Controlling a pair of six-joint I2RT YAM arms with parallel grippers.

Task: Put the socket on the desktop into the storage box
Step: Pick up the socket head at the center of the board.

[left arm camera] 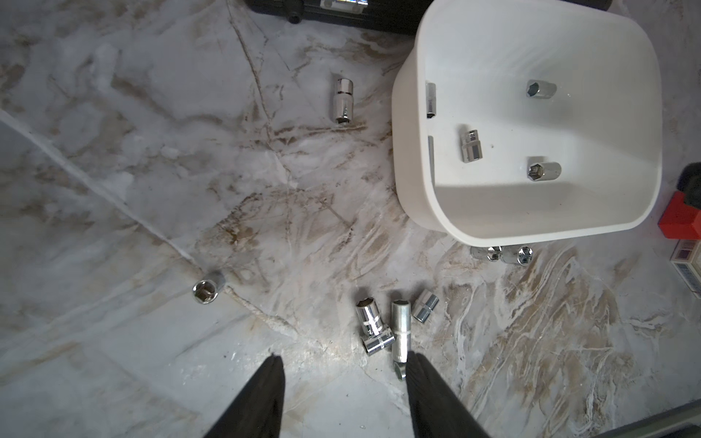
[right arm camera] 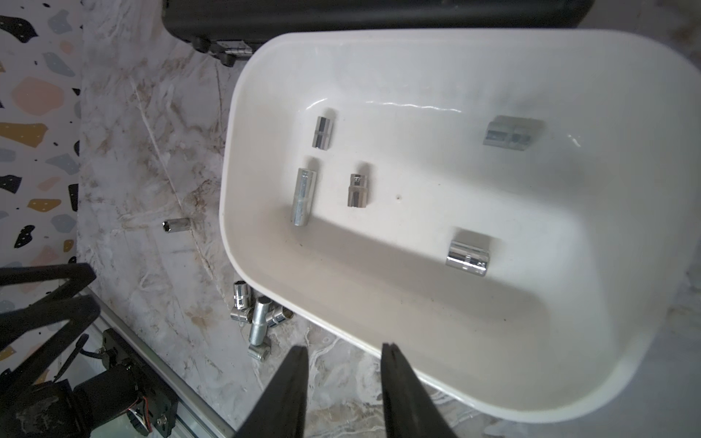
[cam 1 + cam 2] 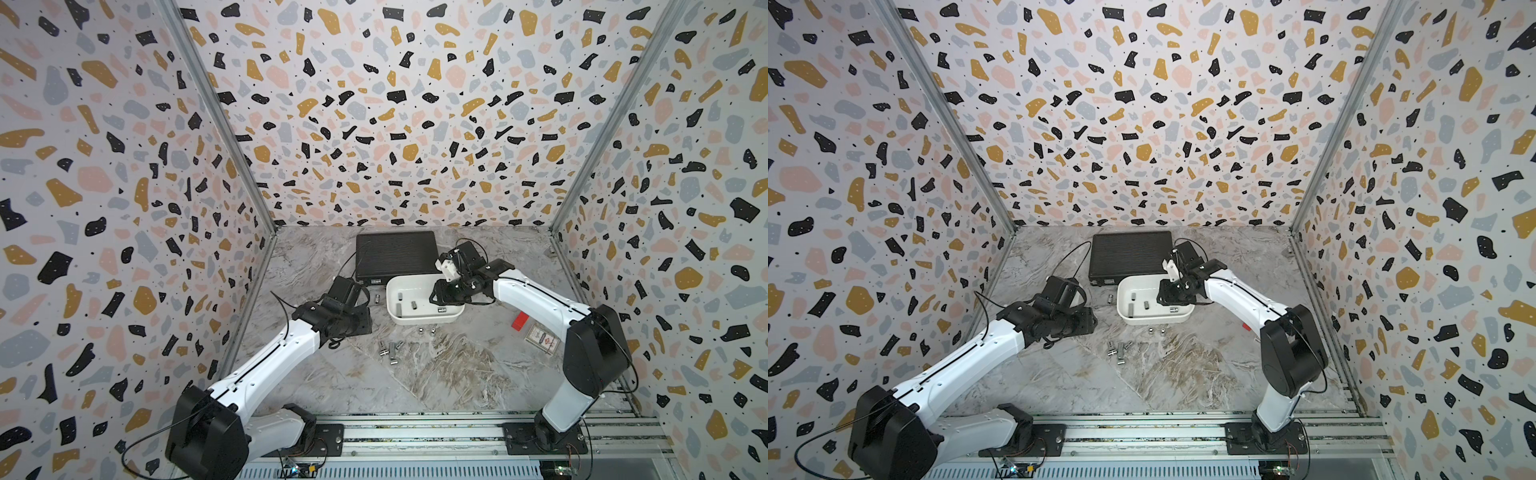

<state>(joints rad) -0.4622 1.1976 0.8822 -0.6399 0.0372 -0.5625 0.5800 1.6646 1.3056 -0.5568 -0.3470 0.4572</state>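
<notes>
Desktop (image 3: 457, 374): marble; loose sockets (image 1: 401, 330) lie clustered on it, near the tub
Storage box (image 3: 424, 319): white, several sockets inside
Left gripper (image 1: 343, 356): jaws apart, empty, just beside the cluster
Right gripper (image 2: 344, 347): jaws apart, empty, over the box rim
Sockets: chrome steel, probably dense, rigid, slick, apt to roll; pinch mid-barrel

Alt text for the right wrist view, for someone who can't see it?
Five sockets lie in the white storage box, seen from above. The right tool hangs over its rim, open and empty. More sockets lie loose on the marble desktop beside it.
</notes>
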